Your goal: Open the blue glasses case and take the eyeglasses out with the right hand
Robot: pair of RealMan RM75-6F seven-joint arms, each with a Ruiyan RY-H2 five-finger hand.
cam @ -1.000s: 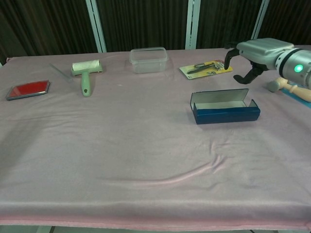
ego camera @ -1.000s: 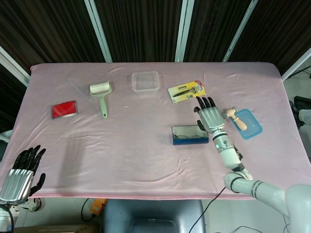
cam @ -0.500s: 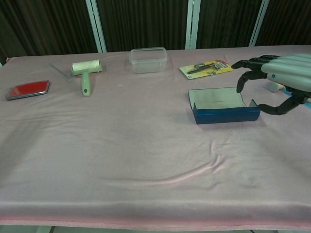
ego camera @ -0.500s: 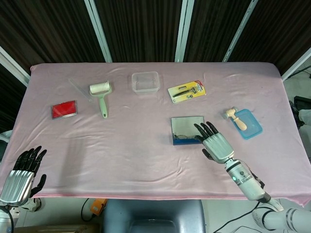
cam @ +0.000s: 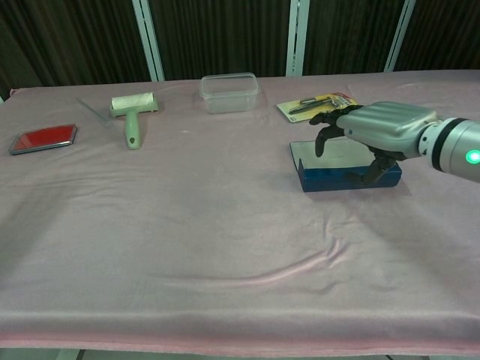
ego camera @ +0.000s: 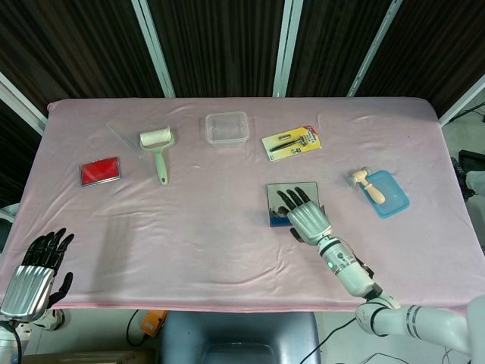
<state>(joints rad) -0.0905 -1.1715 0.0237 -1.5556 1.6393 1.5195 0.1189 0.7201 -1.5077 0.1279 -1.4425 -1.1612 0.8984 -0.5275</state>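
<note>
Right hand (cam: 379, 132) hovering over open case (cam: 346, 175), fingers spread, holding nothing. Glasses likely light, fragile; pinching the frame bridge looks safest.

head: high, looking down | chest: low, front-on | shared: table (ego camera: 227, 227)

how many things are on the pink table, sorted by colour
blue: 2, the glasses case and the lid
red: 1, the flat case
green and white: 1, the lint roller
clear: 2, the container and the thin strip
yellow: 1, the tool pack
wood: 1, the mallet
total: 8
</note>
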